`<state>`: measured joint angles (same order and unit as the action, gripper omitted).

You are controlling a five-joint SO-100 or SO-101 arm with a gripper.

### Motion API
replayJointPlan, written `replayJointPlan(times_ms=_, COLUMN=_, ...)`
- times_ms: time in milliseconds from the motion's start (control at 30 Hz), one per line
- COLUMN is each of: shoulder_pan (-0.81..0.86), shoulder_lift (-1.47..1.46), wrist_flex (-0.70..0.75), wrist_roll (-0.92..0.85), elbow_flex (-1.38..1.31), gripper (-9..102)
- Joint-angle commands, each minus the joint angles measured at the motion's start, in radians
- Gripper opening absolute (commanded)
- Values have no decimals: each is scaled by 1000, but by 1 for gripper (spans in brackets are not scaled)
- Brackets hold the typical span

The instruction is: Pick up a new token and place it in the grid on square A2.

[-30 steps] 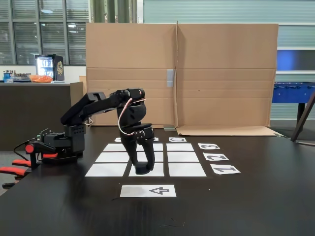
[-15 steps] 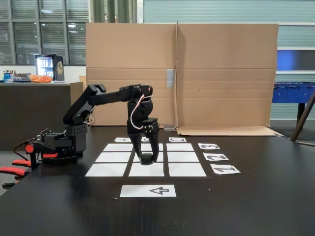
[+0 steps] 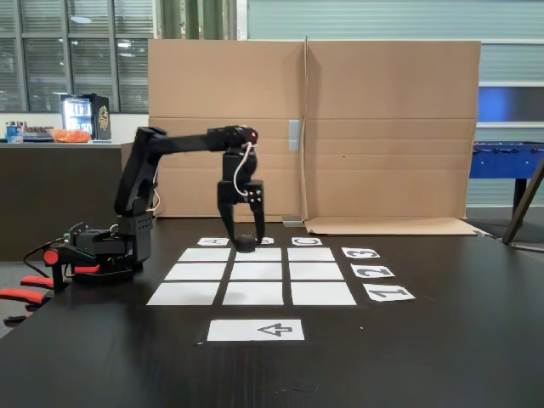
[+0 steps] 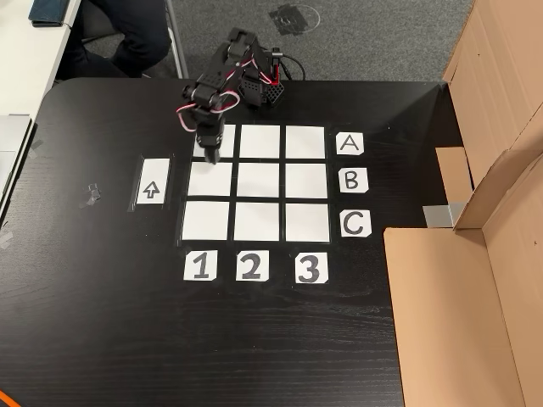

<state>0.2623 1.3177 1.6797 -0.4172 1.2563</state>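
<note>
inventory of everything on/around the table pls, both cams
token: 1, dark, between the gripper fingers above the grid
grid: 9 white squares, table centre
letter labels: 3, white, A B C beside the grid
number labels: 3, white, 1 2 3 beside the grid
arrow sheet: 1, white, opposite the letters
table: 1, black
cardboard screen: brown, at table edge
arm: 1, black, stretched over the grid
gripper: 1, black, pointing down
</note>
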Motion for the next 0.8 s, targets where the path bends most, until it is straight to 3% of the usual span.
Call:
replayJointPlan(times_ms=0, shoulder_pan=-40, shoulder_lift=173, wrist_flex=-20, wrist_roll=-37, elbow_flex=143, gripper=12)
replayJointPlan(times_ms=333, shoulder_pan=-161, shoulder_lift=408, wrist_flex=-67, wrist_roll=-236, elbow_flex=535, gripper=11)
replayJointPlan(times_ms=767, shoulder_pan=-173, shoulder_lift=548, wrist_flex=-170, wrist_roll=-456, elbow_flex=834, gripper=11)
